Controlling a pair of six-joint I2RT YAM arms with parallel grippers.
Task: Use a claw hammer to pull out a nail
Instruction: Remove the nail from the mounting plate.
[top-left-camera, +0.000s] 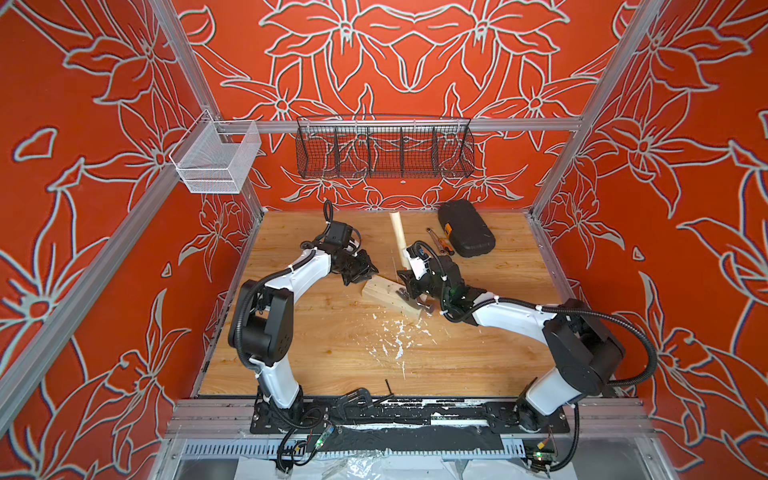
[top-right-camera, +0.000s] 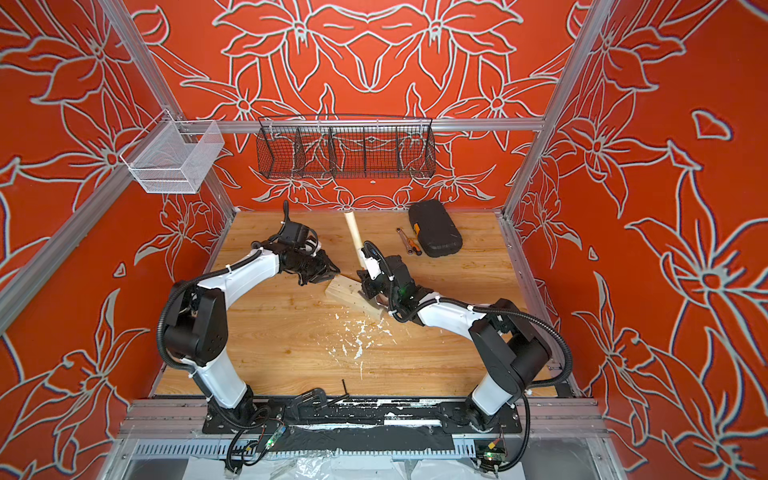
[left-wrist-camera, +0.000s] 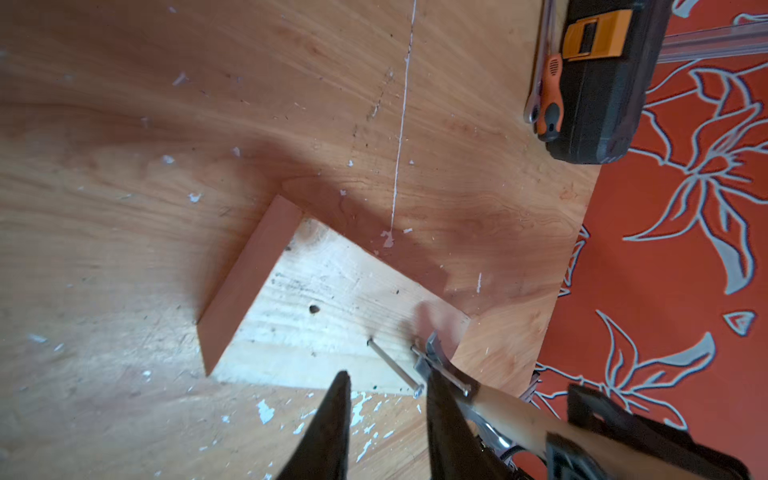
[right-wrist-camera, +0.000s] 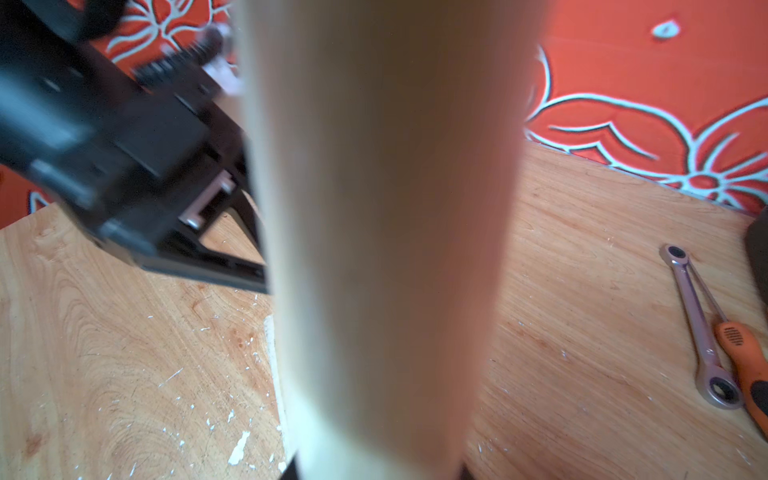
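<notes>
A pale wood block (top-left-camera: 388, 297) (left-wrist-camera: 332, 316) lies mid-table. The claw hammer's wooden handle (top-left-camera: 398, 235) (top-right-camera: 353, 237) slants up toward the back, and its grey steel head (top-left-camera: 409, 297) rests on the block's right part. My right gripper (top-left-camera: 409, 278) (right-wrist-camera: 378, 473) is shut on the handle, which fills the right wrist view. In the left wrist view a nail (left-wrist-camera: 395, 368) sticks slanted out of the block, and a second nail (left-wrist-camera: 440, 370) lies across the hammer's claw (left-wrist-camera: 432, 347). My left gripper (top-left-camera: 370, 276) (left-wrist-camera: 388, 376) hovers at the block, fingers apart, nothing between them.
A black tool case (top-left-camera: 465, 228) sits at the back right, with a wrench (right-wrist-camera: 698, 332) and an orange-handled screwdriver (right-wrist-camera: 744, 361) beside it. White flecks (top-left-camera: 395, 336) litter the table front of the block. A black wire basket (top-left-camera: 384, 149) and a white mesh basket (top-left-camera: 216, 162) hang above.
</notes>
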